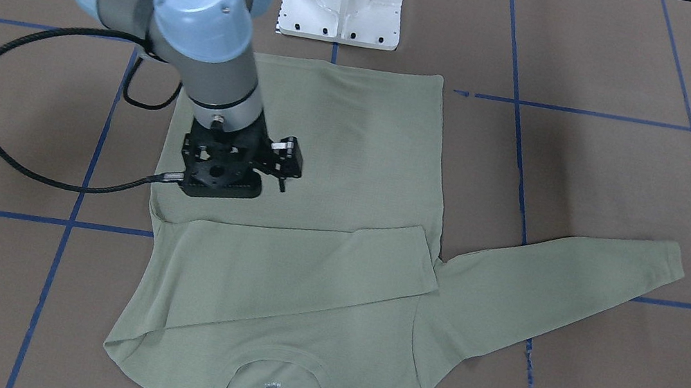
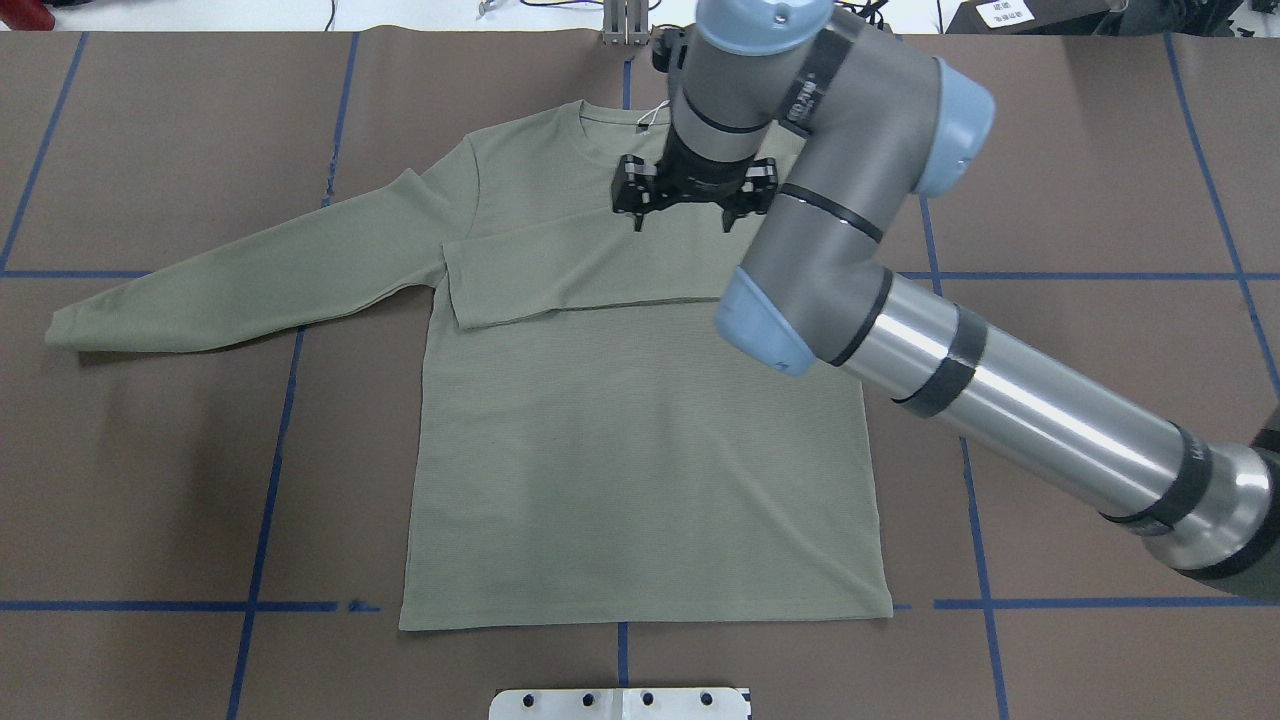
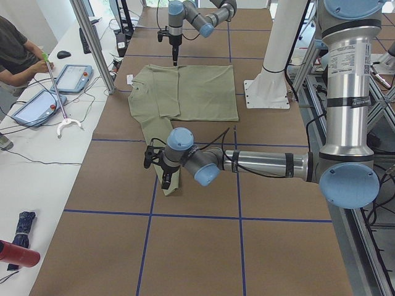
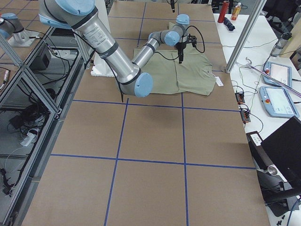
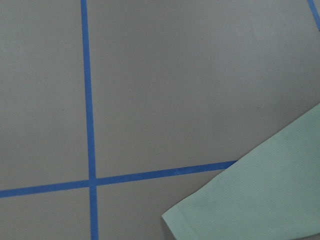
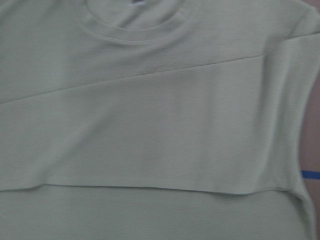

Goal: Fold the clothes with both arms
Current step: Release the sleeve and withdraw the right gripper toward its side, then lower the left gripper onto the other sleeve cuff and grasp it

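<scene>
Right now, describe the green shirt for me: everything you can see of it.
The shirt is sage green, a fine-ribbed knit, long-sleeved and crew-necked. It lies flat on the brown table, hem toward the robot's base, collar away from it. One sleeve is folded across the chest; the other sleeve stretches out to the robot's left. A white hang tag lies by the collar. The right gripper hangs over the chest; it is not touching the fabric.
</scene>
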Available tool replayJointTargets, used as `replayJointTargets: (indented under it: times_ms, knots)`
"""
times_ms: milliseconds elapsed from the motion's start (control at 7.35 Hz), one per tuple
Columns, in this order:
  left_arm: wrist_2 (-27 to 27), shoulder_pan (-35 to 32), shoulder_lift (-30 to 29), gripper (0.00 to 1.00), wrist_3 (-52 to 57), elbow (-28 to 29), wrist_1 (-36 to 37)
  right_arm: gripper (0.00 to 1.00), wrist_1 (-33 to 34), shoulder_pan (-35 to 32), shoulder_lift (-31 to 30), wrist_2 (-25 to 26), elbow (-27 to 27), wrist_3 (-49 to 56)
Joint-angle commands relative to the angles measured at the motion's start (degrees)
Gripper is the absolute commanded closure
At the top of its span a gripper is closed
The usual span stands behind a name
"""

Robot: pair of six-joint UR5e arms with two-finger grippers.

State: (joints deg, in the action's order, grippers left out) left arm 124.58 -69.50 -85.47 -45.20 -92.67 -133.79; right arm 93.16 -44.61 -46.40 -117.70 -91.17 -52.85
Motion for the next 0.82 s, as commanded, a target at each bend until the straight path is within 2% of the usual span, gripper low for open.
replayJointTargets:
  times_ms: [0, 136, 408, 680]
  knots:
    - [-7.2, 7.0, 0.6, 0.00, -17.1, 1.9, -5.8, 0.00, 1.8, -6.1, -11.1, -2.0, -7.1, 13.1]
    - [-9.9, 9.1, 0.5, 0.01, -19.5, 4.5, -8.7, 0.00, 1.8, -9.0, -13.6, -5.4, -7.2, 17.0]
    - [-11.0, 9.7, -0.2, 0.02, -19.4, 9.6, -12.6, 0.00, 1.7, -10.8, -15.0, -6.4, -7.4, 18.3]
    - [-11.7, 11.7, -0.3, 0.02, -19.7, 10.0, -12.9, 0.00, 1.5, -10.9, -15.2, -7.5, -7.9, 18.3]
